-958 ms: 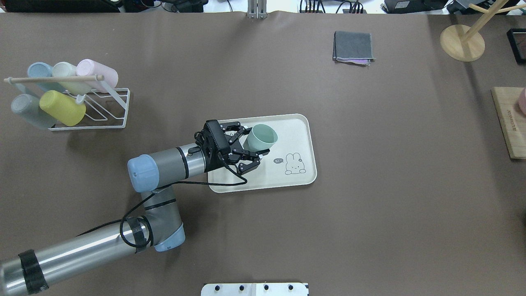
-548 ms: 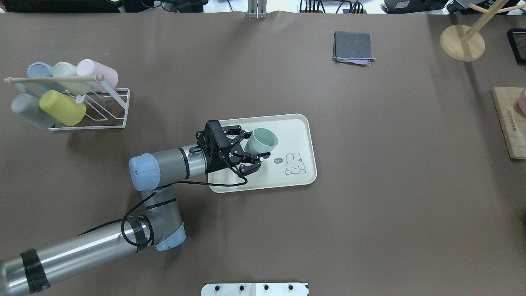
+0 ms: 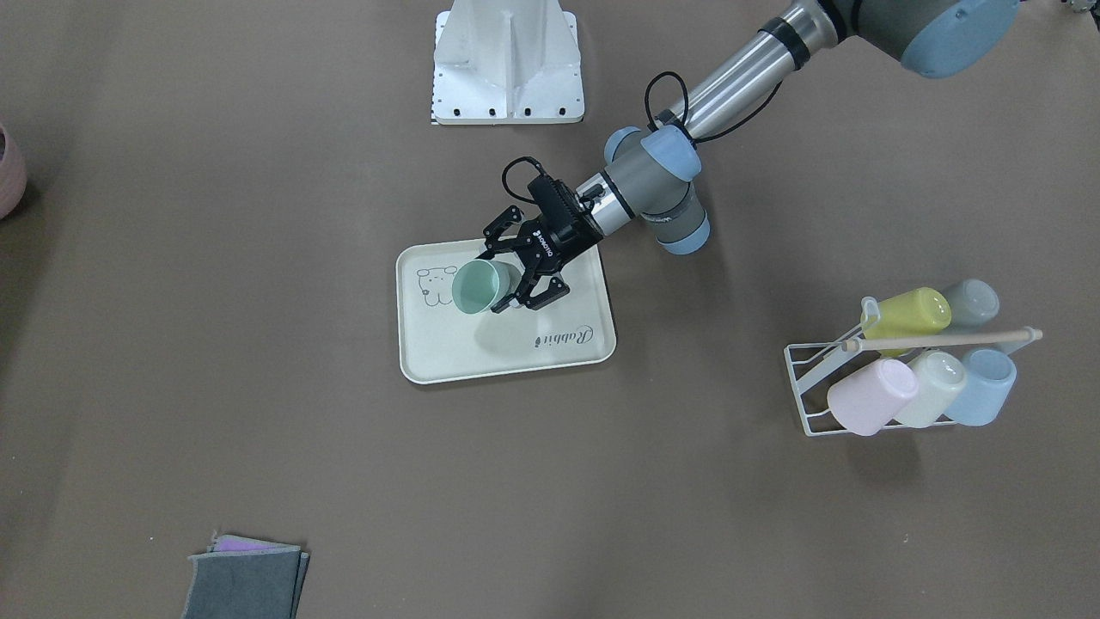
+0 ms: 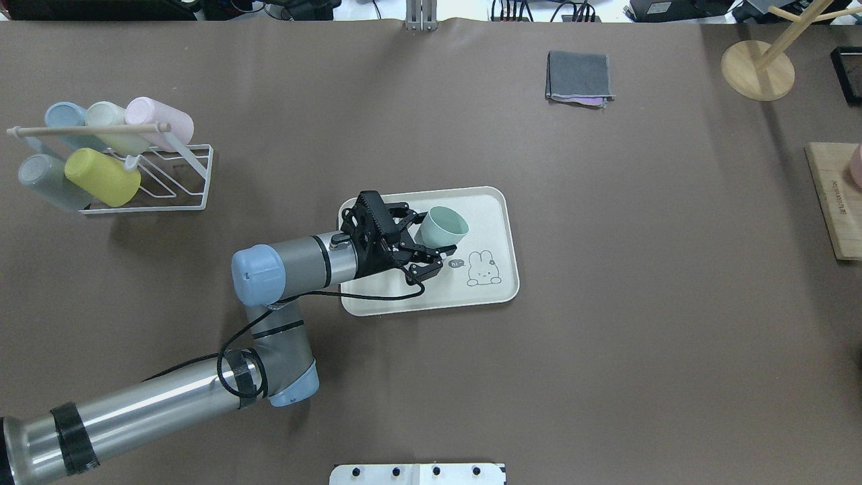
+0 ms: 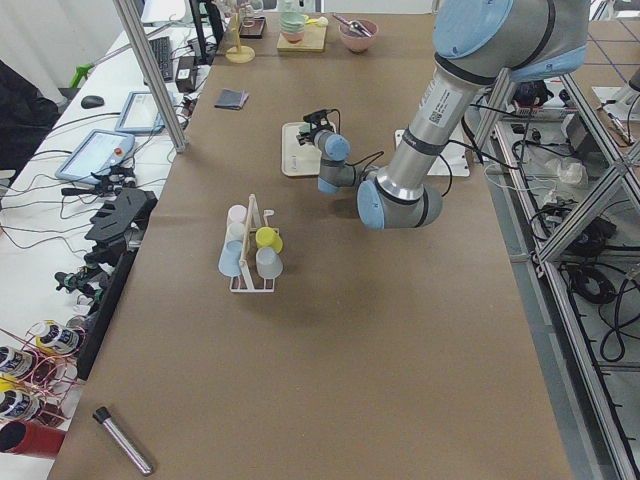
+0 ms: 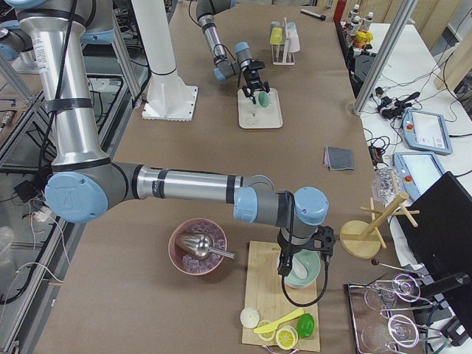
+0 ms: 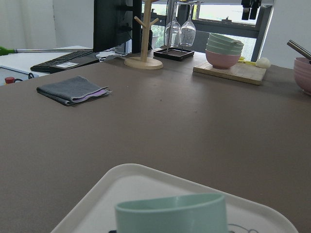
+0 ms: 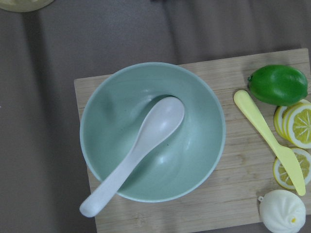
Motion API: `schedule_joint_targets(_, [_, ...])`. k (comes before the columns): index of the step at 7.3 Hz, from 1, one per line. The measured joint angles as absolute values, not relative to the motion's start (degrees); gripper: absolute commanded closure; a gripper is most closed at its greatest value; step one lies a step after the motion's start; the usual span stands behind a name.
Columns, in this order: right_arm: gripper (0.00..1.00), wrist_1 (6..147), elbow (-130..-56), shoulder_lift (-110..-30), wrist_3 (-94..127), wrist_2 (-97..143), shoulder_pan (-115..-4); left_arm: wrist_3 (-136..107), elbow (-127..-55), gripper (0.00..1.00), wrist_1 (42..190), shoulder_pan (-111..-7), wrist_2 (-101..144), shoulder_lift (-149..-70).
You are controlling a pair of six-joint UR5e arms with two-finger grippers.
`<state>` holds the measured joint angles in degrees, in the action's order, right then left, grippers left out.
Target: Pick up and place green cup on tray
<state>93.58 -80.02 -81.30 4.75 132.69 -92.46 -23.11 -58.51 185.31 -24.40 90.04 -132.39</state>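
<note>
The green cup (image 4: pixel 442 228) is a pale mint tumbler, tilted with its mouth toward the far right, over the cream tray (image 4: pixel 495 283). My left gripper (image 4: pixel 425 241) is shut on the cup's lower body, one finger on each side. From across the table the cup (image 3: pixel 475 286) hangs over the tray (image 3: pixel 481 357) beside its drawing. The left wrist view shows the cup's rim (image 7: pixel 172 216) and the tray's edge (image 7: pixel 121 189). My right gripper (image 6: pixel 301 259) hovers over a mint bowl (image 8: pixel 153 145) far to the right; it is open.
A white wire rack (image 4: pixel 145 175) at far left holds several pastel cups, including a lime one (image 4: pixel 101 176). A folded grey cloth (image 4: pixel 579 75) lies at the back. A wooden stand (image 4: pixel 757 69) and a cutting board (image 4: pixel 832 202) are at the right edge.
My left arm has moved slightly right and down. The cup has shifted a little to the right over the tray, still in the gripper.
</note>
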Motion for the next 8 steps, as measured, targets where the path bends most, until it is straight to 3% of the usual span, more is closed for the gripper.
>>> schedule_joint_targets(6, [0.0,93.5,-80.3,-81.2,4.2,132.8,-92.5,-22.6,-56.0,1.0,189.4,-24.3,89.0,-132.6])
schedule_joint_targets(8, [0.0,93.5,-80.3,-81.1,4.2,132.8,-92.5,-22.6,-55.9,0.69,189.6,-24.4,89.0,-132.5])
